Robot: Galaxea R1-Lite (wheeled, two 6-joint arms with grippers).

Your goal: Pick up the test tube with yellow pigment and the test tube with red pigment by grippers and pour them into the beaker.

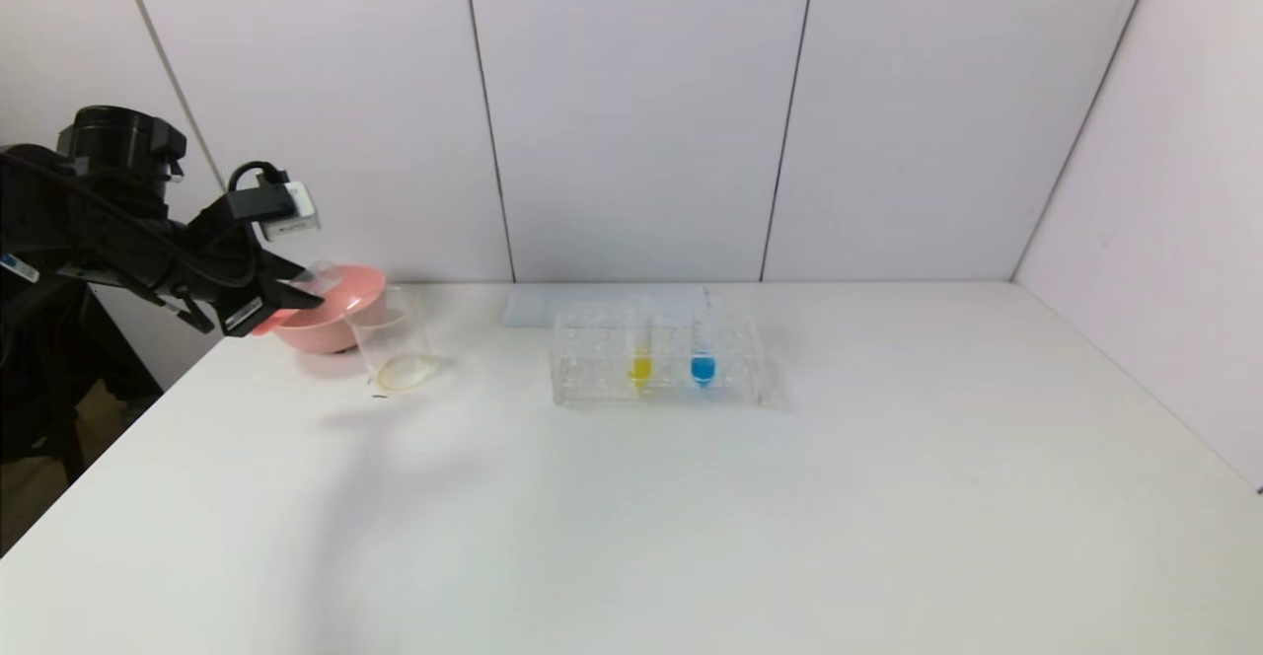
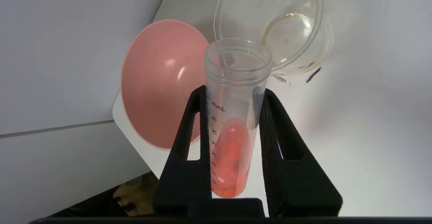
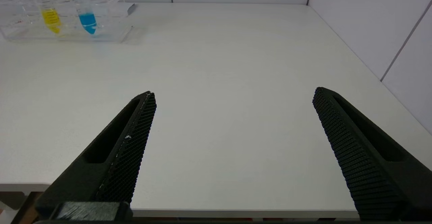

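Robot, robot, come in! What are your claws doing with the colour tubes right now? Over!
Left gripper shut on red tube, beside beaker and pink bowl. Right gripper open, idle. Yellow tube in rack. Nothing blocking.

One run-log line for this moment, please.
left pincer: shut on red tube, near beaker, red still inside | yellow tube: in rack | right pincer: open, idle

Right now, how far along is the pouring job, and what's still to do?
Nothing looks poured yet. The left gripper holds the test tube with red pigment, jaws shut on it; red liquid still fills its tip, its mouth near the beaker, beside the pink bowl. Left: pour the red, then the test tube with yellow pigment, still in the rack beside the blue tube. The right gripper is open over bare table.
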